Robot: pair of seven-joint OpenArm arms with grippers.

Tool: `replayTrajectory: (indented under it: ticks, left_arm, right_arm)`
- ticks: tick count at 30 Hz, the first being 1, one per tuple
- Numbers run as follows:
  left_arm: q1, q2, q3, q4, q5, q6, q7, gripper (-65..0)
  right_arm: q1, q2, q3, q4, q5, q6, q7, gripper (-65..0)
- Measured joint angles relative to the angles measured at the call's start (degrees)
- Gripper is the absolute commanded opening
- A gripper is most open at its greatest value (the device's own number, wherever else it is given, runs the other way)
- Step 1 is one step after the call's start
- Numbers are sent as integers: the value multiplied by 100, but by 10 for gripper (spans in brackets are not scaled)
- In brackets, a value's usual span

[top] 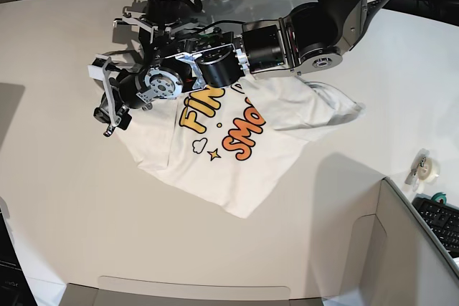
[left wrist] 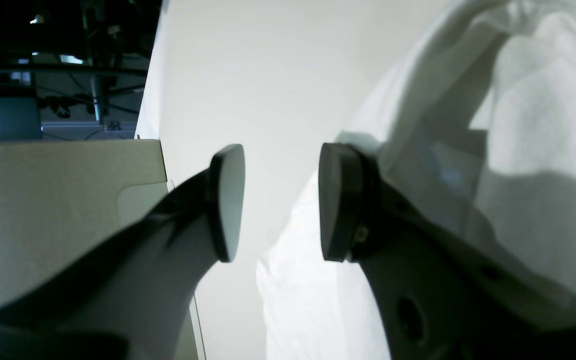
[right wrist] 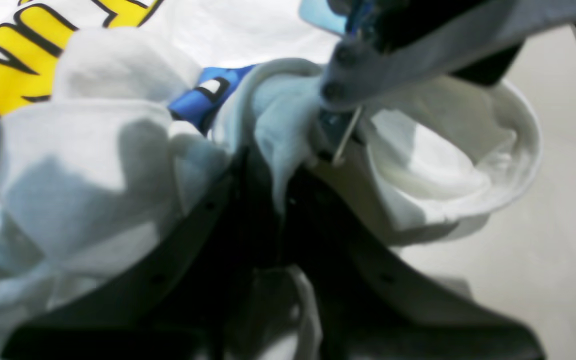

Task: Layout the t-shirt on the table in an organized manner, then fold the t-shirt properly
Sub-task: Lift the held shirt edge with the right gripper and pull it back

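The white t-shirt (top: 237, 170) lies crumpled on the off-white table (top: 72, 198), its orange and yellow print facing up. My right gripper (right wrist: 268, 165) is shut on a bunched fold of the t-shirt (right wrist: 83, 165), with yellow and blue letters just beyond it. In the base view the right gripper (top: 109, 116) sits at the shirt's far edge. My left gripper (left wrist: 280, 200) is open with only bare table (left wrist: 268, 75) between its pads. Draped white t-shirt (left wrist: 533, 150) hangs just to its right, against the right finger.
A grey cardboard box (top: 409, 249) stands at the front right and shows as the box (left wrist: 43, 215) left of my left gripper. A tape roll (top: 428, 168) and a keyboard (top: 441, 220) lie beyond it. Part of the left arm (right wrist: 418, 40) hangs close above my right gripper.
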Motion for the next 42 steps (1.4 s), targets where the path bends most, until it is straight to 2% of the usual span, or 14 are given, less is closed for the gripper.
replayTrajectory:
  ticks: [2,4,5,13,17,19,22,26,28,30,42]
  left_arm:
    - [-2,-13,0,223,0,-107,170,-410]
    - [-13,20,-2,501,-15,-562,341,-412]
    - [0,33,0,584,-26,-667,385,-412]
    - [46,9,0,715,-28,-857,516,-412]
    - [48,9,0,715,-33,-1700,516,-412]
    - [48,9,0,710,-61,-1899,516,-412]
    - [-31,15,0,710,-511,-2461,522,-412]
    - [-162,11,11,706,-750,-2540,525,-411]
    - [-258,26,9,706,-723,-2531,756,-410]
    - [-299,20,4,688,-693,-2511,763,-410]
    - [-219,9,4,551,-682,-2476,527,-410]
  right_arm:
    - [0,4,0,0,2,0,0,-650]
    - [0,13,2,0,0,2,0,-650]
    - [0,35,4,0,0,13,0,-650]
    - [0,52,0,0,0,37,4,-650]
    - [0,50,0,0,0,37,4,-650]
    - [0,52,0,0,0,37,4,-650]
    - [0,52,0,0,0,35,4,-650]
    - [0,52,0,0,0,37,4,-650]
    - [0,52,0,0,0,35,4,-650]
    - [0,52,0,0,0,37,4,-650]
    - [0,37,0,0,0,35,4,-650]
